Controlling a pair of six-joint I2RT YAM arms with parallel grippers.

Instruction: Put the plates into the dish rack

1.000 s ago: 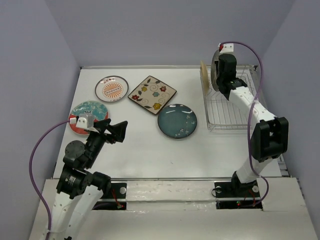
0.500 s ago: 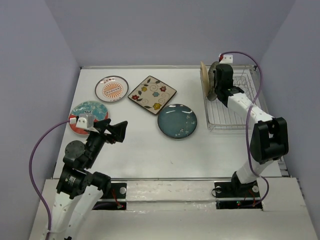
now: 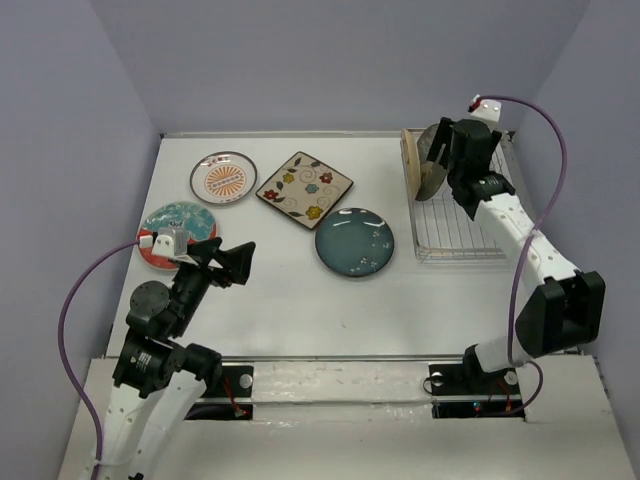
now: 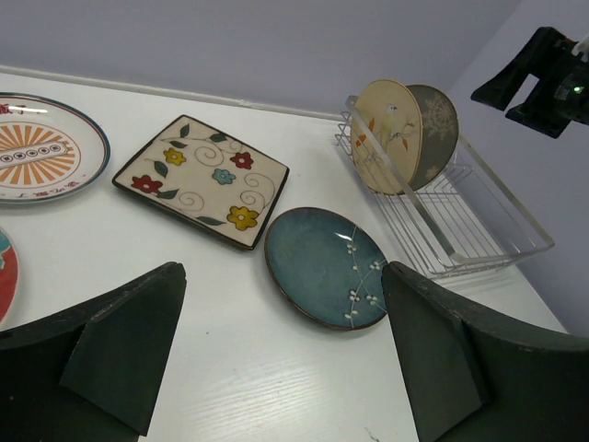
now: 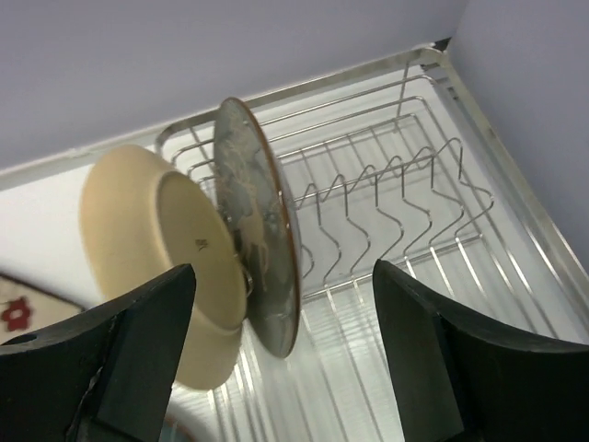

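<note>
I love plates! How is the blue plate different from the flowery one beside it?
The blue plate is round; the flowery plate is square. The blue plate is dark with tiny white blossoms; the flowery plate is cream with coloured flowers. Both lie flat on the table.

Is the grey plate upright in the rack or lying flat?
Upright: the grey plate stands on edge among the dish rack prongs, beside the cream plate.

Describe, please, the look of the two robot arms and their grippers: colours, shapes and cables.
Both the left arm and the right arm have white links with black joint housings. The left gripper and the right gripper each carry two broad, wedge-shaped black fingers. A thin purple cable loops from each wrist down toward the base.
</note>
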